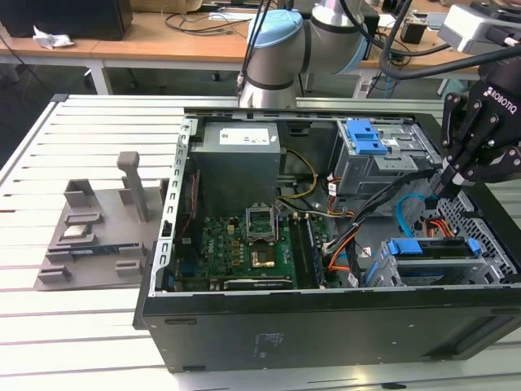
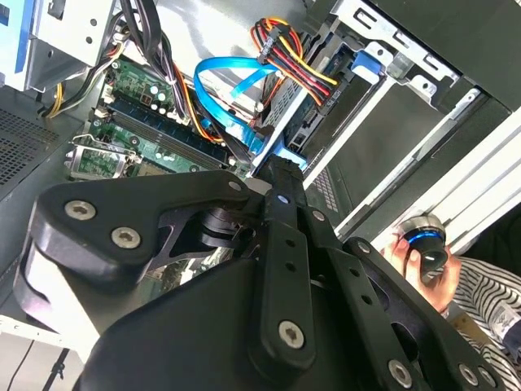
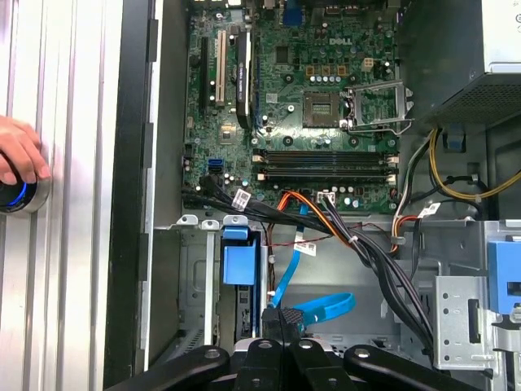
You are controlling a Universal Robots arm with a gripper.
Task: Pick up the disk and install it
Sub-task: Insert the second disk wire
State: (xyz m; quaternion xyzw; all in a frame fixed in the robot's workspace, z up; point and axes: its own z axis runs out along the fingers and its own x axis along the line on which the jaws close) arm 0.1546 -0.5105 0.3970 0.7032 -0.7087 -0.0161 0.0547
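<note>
Gripper (image 1: 446, 181), fingers pressed together and carrying nothing, poised inside the open computer case (image 1: 326, 314) above the drive bay. The disk (image 1: 431, 248), in its blue carrier, already sits in that bay nearer the case's front wall, suggesting installation is at its final seating stage. Any further push calls for avoiding the blue cable (image 1: 404, 213), with the grey power supply (image 1: 238, 159) beyond.

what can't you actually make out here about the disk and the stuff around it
- Silver-grey hard drive in its blue plastic carrier frame: in the exterior view, its label face is hidden by the grey metal bay walls.
- Same drive, first wrist view: its near end is hidden behind the black gripper.
- Hand on a round blue-lit button: both cut off by the picture's edge in the first wrist view.
</note>
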